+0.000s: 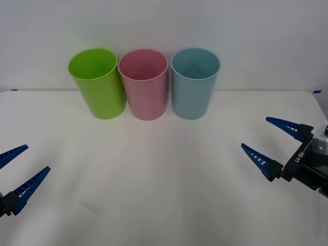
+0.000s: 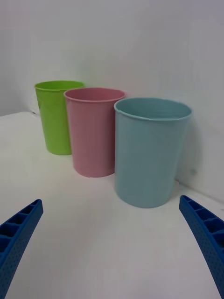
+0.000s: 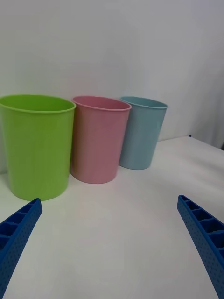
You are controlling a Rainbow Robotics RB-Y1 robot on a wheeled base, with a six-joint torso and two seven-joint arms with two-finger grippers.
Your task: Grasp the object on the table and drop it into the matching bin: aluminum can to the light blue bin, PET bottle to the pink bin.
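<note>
Front view, worktop point(image 1: 164, 205): wide, plain white, spread from the near edge back to a pale wall; both arms hang over its near part, one at each side.
Bins, row: three tall round bins stand upright at the far edge of the worktop, side by side and close together, open mouths up.
Lime green bin point(image 1: 97, 82): the robot's leftmost of the row, just beside the pink one.
Pink bin point(image 1: 144, 83): middle of the row, between the green and the light blue; nothing can be seen in the part of its inside that shows.
Light blue bin point(image 1: 193, 82): right end of the row, just beside the pink one; its visible inside is likewise bare. From the right wrist it is the nearest bin point(image 2: 151, 152); from the left wrist it is the farthest point(image 3: 141, 132).
Right pincer point(image 1: 273, 145): well above the right side of the worktop, well apart from the bins, its two blue ribbed fingers spread wide and pointing toward the middle, gripping nothing.
Left pincer point(image 1: 19, 164): at the left edge, near the front of the worktop, fingers also spread apart, gripping nothing.
Aluminum can: cannot tell where it is; neither pincer has it.
</note>
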